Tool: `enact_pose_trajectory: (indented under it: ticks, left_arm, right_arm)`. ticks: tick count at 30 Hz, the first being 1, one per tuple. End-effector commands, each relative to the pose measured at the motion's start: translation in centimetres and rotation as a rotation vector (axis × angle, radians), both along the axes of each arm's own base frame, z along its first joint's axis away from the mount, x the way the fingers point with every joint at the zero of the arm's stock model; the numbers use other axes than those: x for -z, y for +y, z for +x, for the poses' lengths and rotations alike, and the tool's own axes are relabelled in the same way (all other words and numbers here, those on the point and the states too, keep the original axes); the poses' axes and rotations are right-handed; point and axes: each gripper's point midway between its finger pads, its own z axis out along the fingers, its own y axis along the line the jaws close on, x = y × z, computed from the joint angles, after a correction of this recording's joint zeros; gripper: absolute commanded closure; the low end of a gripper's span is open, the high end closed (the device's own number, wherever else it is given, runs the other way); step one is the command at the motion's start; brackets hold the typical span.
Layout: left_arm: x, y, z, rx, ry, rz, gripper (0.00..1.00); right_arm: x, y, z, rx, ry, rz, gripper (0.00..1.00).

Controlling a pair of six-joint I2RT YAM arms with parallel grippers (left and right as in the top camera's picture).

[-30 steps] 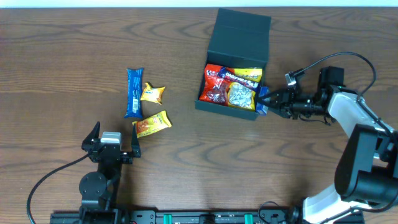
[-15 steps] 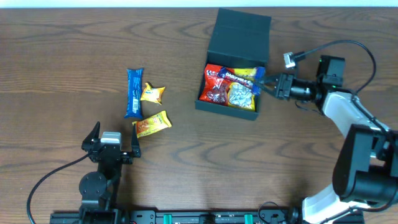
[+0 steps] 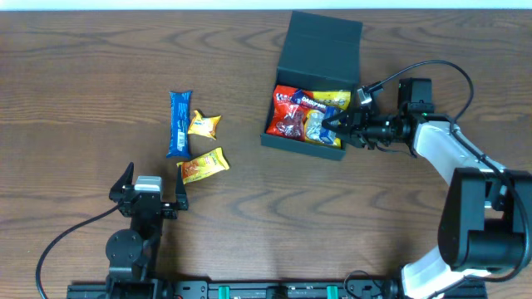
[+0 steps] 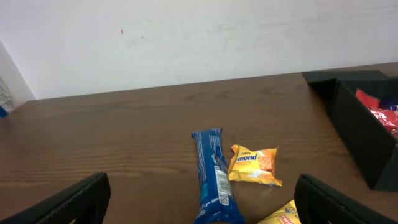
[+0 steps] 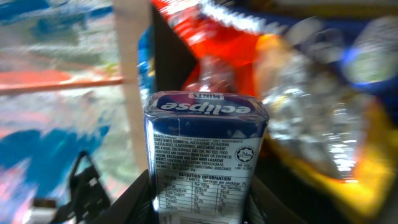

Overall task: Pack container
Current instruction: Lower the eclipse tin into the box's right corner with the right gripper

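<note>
Brown wood-grain bench [image 3: 83,75]. On its left half, a long blue bar [image 3: 179,124] lies front to back. A small yellow packet [image 3: 204,124] sits just beside it on the right. A larger yellow packet [image 3: 204,165] lies tilted near the bar's front end. A white wall [image 4: 186,37] stands behind the bench. Blue Eclipse mints box [image 5: 205,155] is upright, nutrition panel facing the right wrist camera.

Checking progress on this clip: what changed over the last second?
The right gripper, shut on the mints pack, moved from beside the container to over its contents. The left gripper stayed open and parked; the blue bar and two yellow packets did not move.
</note>
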Motion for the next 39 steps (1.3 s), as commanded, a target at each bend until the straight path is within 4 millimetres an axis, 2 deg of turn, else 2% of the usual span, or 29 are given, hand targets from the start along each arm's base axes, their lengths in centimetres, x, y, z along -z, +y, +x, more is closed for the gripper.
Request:
enact_pose_trajectory:
  ticks: [1,7,9,17,22,26,32,39]
  left_arm:
    - [1.9,0.4,-0.1,-0.022,0.058,0.002,0.05]
    - [1.9,0.4,-0.1,-0.022,0.058,0.002,0.05]
    - [1.9,0.4,-0.1,-0.022,0.058,0.001,0.05]
    - [1.9,0.4,-0.1,-0.022,0.058,0.002,0.05]
    - [1.9,0.4,-0.1,-0.022,0.058,0.002,0.05]
    - [1.9,0.4,-0.1,-0.022,0.058,0.001,0.05]
    - [1.9,0.4,-0.1,-0.022,0.058,0.001,0.05]
    - [1.9,0.4,-0.1,-0.022,0.058,0.002,0.05]
  right_arm:
    - [1.1,-0.9,0.8,0.055,0.017,-0.063,0.73]
    - [0.5,-0.7,2.0,0.081,0.007,-0.088,0.73]
    - [0.6,-0.4,2.0,0.083,0.023,-0.119,0.76]
    - [0.9,-0.2,2.0,0.090,0.086,-0.420,0.76]
    - [-0.1,-0.9,2.2,0.107,0.086,-0.603,0.76]
    - [-0.7,-1.6,1.9,0.133,0.111,-0.703,0.76]
    - [-0.3,-2.8,0.7,0.173,0.174,-0.808,0.78]
    - [-0.1,-2.3,0.3,0.190,0.154,-0.902,0.79]
